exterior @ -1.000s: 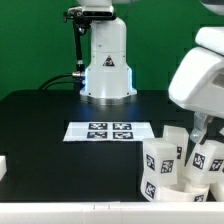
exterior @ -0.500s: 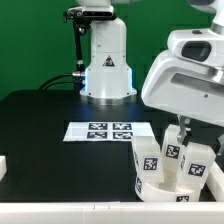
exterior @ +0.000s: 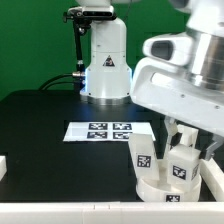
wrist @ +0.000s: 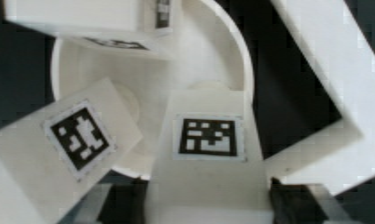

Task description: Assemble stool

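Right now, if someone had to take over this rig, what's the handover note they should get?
Gripper: lowered over the stool at the exterior view's lower right, fingers either side of a leg; it is closed on it.
Stool: the round seat lies on the black table with at least two tagged legs standing up from it, one of them nearer the marker board.
Done: those legs are standing on the seat; how firmly seated is not visible.
Left: finish the leg under the gripper and add any remaining legs.
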Controlling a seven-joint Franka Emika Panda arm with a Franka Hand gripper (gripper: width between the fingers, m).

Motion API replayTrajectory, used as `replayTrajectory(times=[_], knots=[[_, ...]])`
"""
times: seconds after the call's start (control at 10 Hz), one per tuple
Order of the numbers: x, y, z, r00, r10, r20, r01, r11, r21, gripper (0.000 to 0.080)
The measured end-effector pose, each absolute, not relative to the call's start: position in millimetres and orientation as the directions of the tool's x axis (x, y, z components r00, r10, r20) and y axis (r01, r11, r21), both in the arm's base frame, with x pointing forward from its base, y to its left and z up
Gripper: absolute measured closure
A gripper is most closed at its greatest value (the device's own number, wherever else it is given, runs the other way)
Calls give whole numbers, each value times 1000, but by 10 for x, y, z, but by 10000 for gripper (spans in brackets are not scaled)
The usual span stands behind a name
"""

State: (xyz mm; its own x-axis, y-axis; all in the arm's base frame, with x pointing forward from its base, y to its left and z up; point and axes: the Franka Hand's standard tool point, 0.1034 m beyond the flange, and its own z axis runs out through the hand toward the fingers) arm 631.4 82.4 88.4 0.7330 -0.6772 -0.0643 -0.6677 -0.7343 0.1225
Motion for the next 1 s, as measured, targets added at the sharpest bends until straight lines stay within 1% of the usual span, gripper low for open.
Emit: replayTrajectory(times=[0.1,0.3,0.5,0.6,0.8,0.9,1.0], knots=[[6319,797,882,685,-724,-78,-716,-689,107,468],[6315,838,880,593,-803,-61,-794,-596,117,468],[6314,839,878,458,-888,-43,-879,-460,125,468],[6341,831,874,318,-947,-57,-942,-322,96,468],[6367,812,876,36,-993,-109,-999,-36,4,468],[6370,809,883,-95,-986,-137,-995,99,-19,468],[6375,846,886,-165,-977,-138,-985,170,-20,468]])
